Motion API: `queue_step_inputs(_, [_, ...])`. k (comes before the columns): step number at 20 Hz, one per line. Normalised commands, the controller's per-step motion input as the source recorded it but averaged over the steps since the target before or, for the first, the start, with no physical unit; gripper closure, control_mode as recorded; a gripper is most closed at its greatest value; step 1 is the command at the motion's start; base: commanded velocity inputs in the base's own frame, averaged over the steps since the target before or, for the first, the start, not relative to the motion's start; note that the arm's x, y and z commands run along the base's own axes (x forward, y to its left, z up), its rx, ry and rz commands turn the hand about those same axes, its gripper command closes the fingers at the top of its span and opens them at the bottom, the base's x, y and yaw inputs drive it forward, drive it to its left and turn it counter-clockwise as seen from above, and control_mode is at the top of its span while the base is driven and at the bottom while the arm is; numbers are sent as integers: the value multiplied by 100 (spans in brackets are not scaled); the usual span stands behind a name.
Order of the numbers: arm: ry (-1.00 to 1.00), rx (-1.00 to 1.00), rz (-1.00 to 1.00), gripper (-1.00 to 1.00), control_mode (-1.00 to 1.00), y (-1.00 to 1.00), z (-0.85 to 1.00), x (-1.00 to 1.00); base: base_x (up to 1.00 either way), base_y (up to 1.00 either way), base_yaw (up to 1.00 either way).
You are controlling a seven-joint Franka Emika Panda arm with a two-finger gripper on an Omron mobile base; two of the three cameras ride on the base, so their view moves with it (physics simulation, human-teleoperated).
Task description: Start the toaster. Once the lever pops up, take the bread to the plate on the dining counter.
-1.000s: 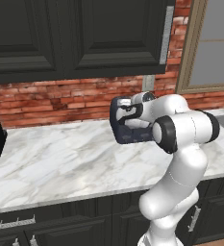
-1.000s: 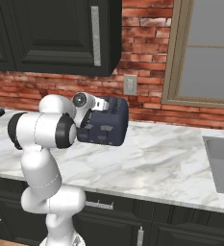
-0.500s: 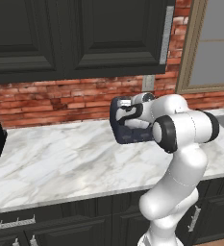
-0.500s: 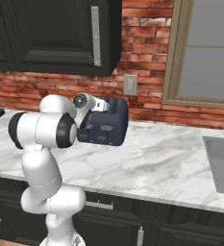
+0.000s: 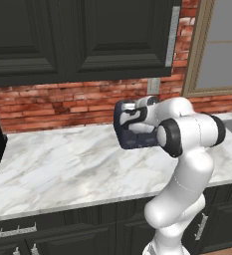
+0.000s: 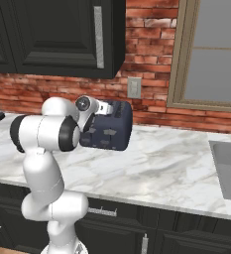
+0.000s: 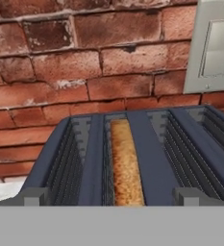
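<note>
Item: gripper (image 5: 129, 110), poised at the toaster's top; we could not tell how its fingers stood. Toaster (image 6: 108, 131), navy, on the marble wall counter (image 5: 62, 164) against brick. We saw the bread (image 7: 125, 166) sunk in the left slot. Wall outlet (image 7: 213, 45) behind.

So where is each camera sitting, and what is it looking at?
Left base view: sits behind the arm on its left, looks forward and down at the wall counter; the white arm rises at lower right, in front of the toaster.
Right base view: sits behind on the right, same counter, with the sink; the arm is at lower left.
Hand view: rides on the hand, looks down at the toaster's slots, the bread and the brick wall.
All three share the toaster.
</note>
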Motion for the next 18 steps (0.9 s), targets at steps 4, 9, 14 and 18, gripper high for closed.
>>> queue_step_inputs(4, [0, 0, 0, -100, -100, 0, 0, 11, 0, 0, 0])
queue_step_inputs(9, [0, 0, 0, -100, -100, -1, 0, 4, 0, 0, 0])
queue_step_inputs(14, [0, 0, 0, -100, -100, 0, 0, 0, 0, 0, 0])
queue_step_inputs(18, [0, 0, 0, -100, -100, 0, 0, 0, 0, 0, 0])
